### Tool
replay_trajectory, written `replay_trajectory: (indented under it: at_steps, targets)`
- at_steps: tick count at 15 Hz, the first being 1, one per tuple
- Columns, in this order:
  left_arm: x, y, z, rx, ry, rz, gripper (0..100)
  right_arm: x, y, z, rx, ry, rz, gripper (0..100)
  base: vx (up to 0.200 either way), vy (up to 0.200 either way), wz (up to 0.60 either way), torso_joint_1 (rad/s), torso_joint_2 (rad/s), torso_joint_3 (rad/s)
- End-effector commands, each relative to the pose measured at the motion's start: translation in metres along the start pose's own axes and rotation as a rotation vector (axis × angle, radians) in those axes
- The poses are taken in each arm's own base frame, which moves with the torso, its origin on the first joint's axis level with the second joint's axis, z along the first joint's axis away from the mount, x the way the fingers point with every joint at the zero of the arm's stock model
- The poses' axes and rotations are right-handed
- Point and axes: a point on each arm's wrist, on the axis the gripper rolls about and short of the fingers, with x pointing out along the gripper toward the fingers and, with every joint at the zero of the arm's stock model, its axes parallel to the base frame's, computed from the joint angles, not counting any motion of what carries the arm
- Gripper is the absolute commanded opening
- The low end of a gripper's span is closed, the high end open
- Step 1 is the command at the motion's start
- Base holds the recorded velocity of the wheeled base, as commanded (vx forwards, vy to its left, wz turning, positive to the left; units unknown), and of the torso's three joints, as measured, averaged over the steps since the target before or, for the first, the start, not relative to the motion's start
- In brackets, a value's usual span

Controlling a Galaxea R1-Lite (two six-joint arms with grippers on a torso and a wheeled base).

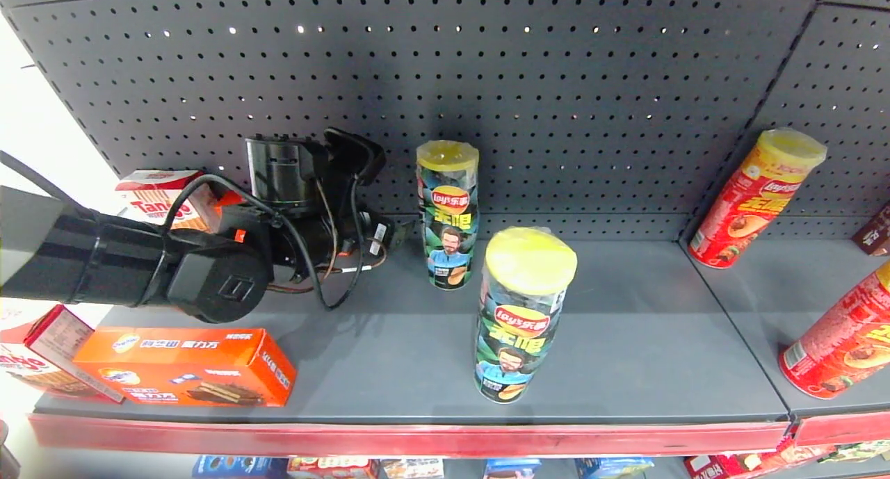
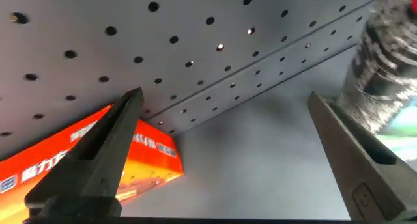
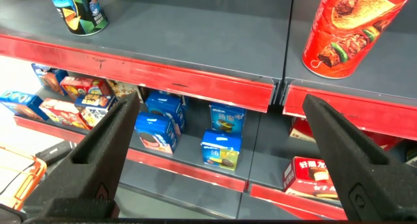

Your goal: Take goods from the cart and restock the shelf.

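Two green chip cans with yellow lids stand upright on the grey shelf (image 1: 626, 340): one at the back (image 1: 447, 215), one nearer the front edge (image 1: 525, 315). My left arm lies across the shelf from the left, and its gripper (image 1: 393, 234) ends just left of the back can. In the left wrist view that gripper (image 2: 223, 97) is open and holds nothing; the can (image 2: 391, 81) shows beside one finger (image 2: 355, 159). My right gripper (image 3: 220, 103) hangs open and empty in front of the shelf's red lip (image 3: 163, 71).
An orange biscuit box (image 1: 188, 368) lies at the front left, with red-and-white boxes (image 1: 163, 197) behind and beside it. Red chip cans (image 1: 758, 197) (image 1: 841, 347) stand in the bay to the right. The pegboard (image 1: 556, 103) closes the back. Blue and red boxes (image 3: 221, 142) stand on the lower shelf.
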Motion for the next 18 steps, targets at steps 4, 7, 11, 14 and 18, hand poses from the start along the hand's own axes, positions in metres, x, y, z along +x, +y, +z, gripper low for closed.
replay_trajectory:
  at_steps: [4,7,11,14,18]
  targets:
    - [0.009,-0.015,-0.005,0.004,0.014,-0.032,100,0.0,0.0,0.0,0.0,0.001,0.001,100,0.0,0.0,0.0,0.0,0.0,0.0]
    - [0.015,-0.023,-0.005,0.005,0.011,-0.047,100,0.0,0.0,0.0,0.0,0.001,0.001,100,0.0,0.0,0.0,0.0,0.0,0.0]
    - [0.018,-0.031,-0.002,0.004,0.003,-0.052,100,0.0,0.0,0.0,0.0,0.001,0.001,100,0.0,0.0,0.0,0.0,0.0,0.0]
    - [0.02,-0.036,0.001,0.003,-0.008,-0.061,100,0.0,0.0,0.0,0.0,0.001,0.001,100,0.0,0.0,0.0,0.0,0.0,0.0]
    - [0.019,-0.041,0.001,-0.017,-0.001,-0.066,100,0.0,0.0,0.0,0.0,0.001,0.001,100,0.0,0.0,0.0,0.0,0.0,0.0]
